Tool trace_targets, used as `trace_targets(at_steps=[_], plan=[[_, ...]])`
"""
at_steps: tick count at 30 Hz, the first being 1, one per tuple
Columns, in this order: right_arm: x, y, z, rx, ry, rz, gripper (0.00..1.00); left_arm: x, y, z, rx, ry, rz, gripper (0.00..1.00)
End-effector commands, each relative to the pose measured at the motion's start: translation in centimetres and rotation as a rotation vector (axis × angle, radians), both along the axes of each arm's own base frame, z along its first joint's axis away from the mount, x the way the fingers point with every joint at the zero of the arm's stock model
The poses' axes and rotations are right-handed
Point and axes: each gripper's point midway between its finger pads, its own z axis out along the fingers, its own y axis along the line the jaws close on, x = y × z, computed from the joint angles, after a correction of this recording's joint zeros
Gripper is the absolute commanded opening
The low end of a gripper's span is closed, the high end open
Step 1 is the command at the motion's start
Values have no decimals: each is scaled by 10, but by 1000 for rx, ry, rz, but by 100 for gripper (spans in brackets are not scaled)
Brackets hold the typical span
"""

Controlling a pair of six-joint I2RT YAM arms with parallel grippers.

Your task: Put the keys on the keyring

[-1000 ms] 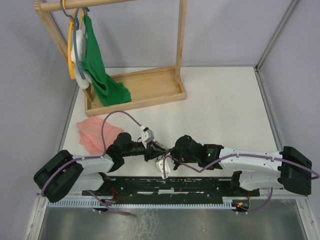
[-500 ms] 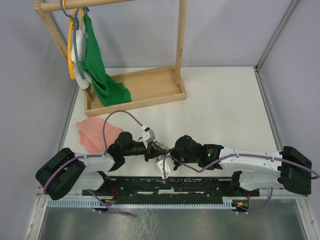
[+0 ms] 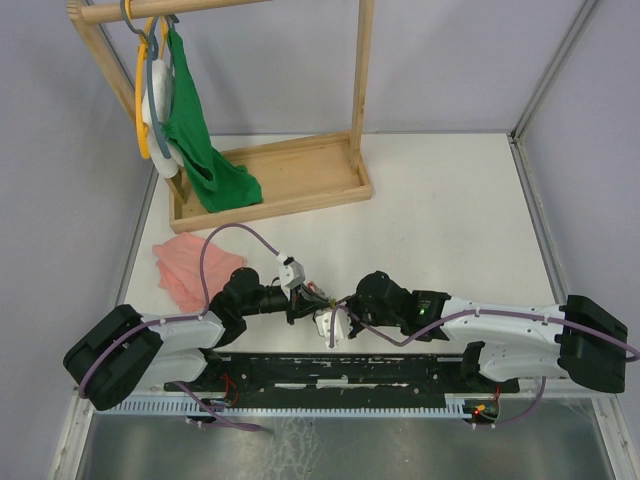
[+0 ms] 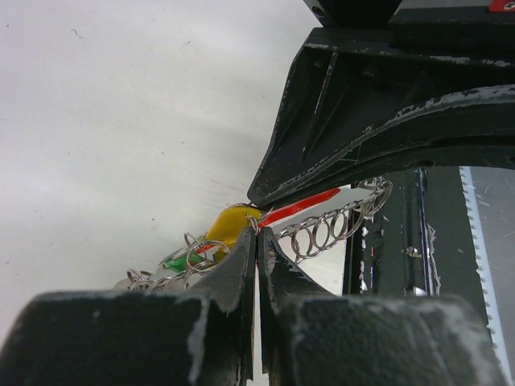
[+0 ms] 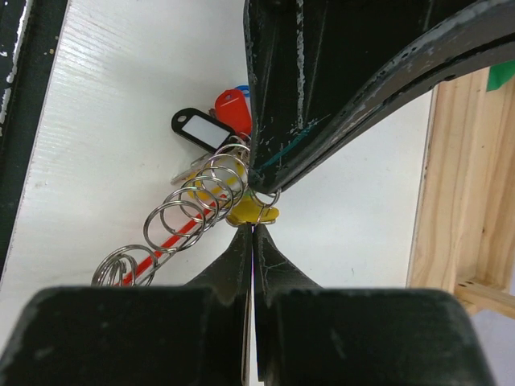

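Left end effector (image 4: 256,241) and right end effector (image 5: 253,235) are pinched closed, tips meeting at the yellow-tagged key (image 5: 251,214). The green-tagged key (image 4: 179,262) hangs beside it above the white table (image 3: 450,200), near the front edge. Grey walls (image 3: 450,60) enclose the table, and a wooden rack (image 3: 270,178) stands at the back.

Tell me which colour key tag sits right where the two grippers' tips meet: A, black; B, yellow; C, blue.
B: in both wrist views the yellow tag lies right at the shut tips of the right gripper and the left gripper, while the black tag sits off to one side.
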Motion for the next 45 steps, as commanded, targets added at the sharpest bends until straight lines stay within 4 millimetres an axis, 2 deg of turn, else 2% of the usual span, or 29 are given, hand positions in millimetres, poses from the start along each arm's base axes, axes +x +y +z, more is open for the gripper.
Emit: trace_targets(at_steps=[1, 9, 14, 18, 26, 30, 34, 41, 45], plan=[[-2, -1, -14, 3, 58, -26, 1, 5, -6, 30, -91, -143, -17, 3], [4, 7, 4, 70, 5, -18, 1, 6, -6, 27, -85, -132, -5, 3], [3, 11, 20, 71, -27, 24, 1, 7, -5, 23, -57, -129, -4, 19], [2, 17, 29, 71, -41, 58, 1, 8, -6, 22, -36, -124, -7, 25], [0, 24, 33, 66, -48, 91, 1, 3, -9, 16, -16, -90, -55, 31], [2, 24, 32, 51, -58, 89, 1, 3, -11, 19, -27, -51, -50, 33], [5, 25, 32, 45, -67, 86, 1, 5, -10, 24, -40, 50, 9, 33], [9, 24, 28, 22, -77, 72, 1, 13, 1, 25, -33, 344, 215, 35], [9, 25, 28, 26, -79, 71, 1, 14, 7, 27, -7, 432, 283, 36]])
